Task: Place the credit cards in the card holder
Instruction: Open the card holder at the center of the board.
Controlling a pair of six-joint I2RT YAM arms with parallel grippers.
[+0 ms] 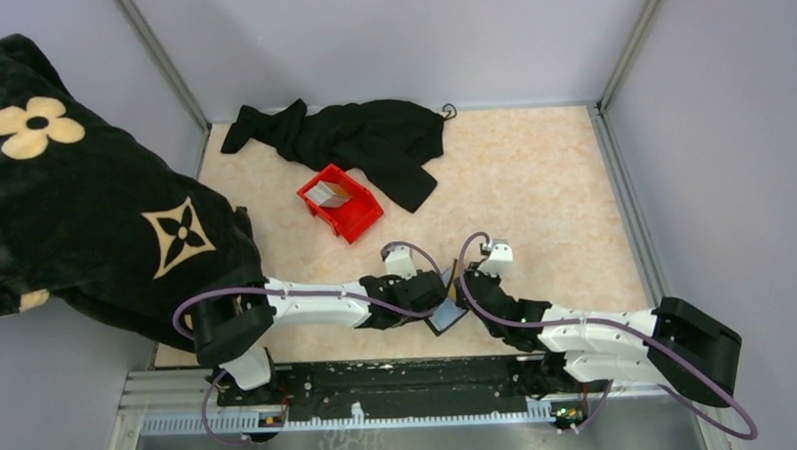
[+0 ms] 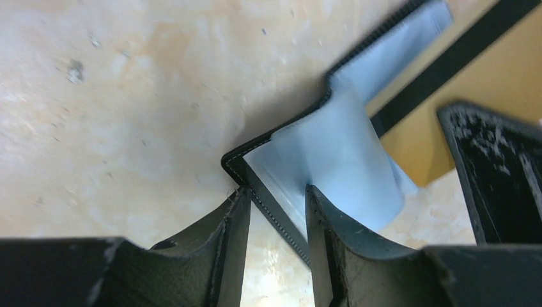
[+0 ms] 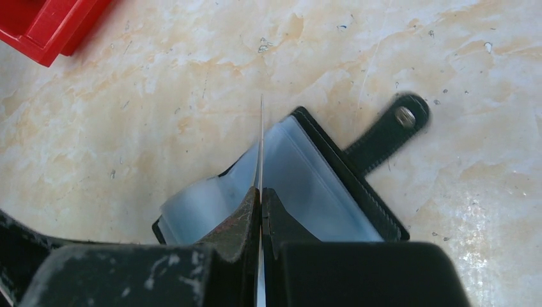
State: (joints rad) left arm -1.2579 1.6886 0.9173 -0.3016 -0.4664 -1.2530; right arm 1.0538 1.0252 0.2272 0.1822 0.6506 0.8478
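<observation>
Card holder (image 1: 445,316) at 6 o'clock of table (image 1: 533,180).
Right claw (image 3: 261,192) clamped on tan card (image 2: 505,83); left claw (image 2: 276,192) around holder's edge, grip I cannot tell.

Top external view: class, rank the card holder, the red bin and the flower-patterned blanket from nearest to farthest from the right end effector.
1. The card holder, right at the right end effector, just to its left.
2. The red bin, farther back and to the left, mid-table.
3. The flower-patterned blanket, draped at the far left edge.
</observation>
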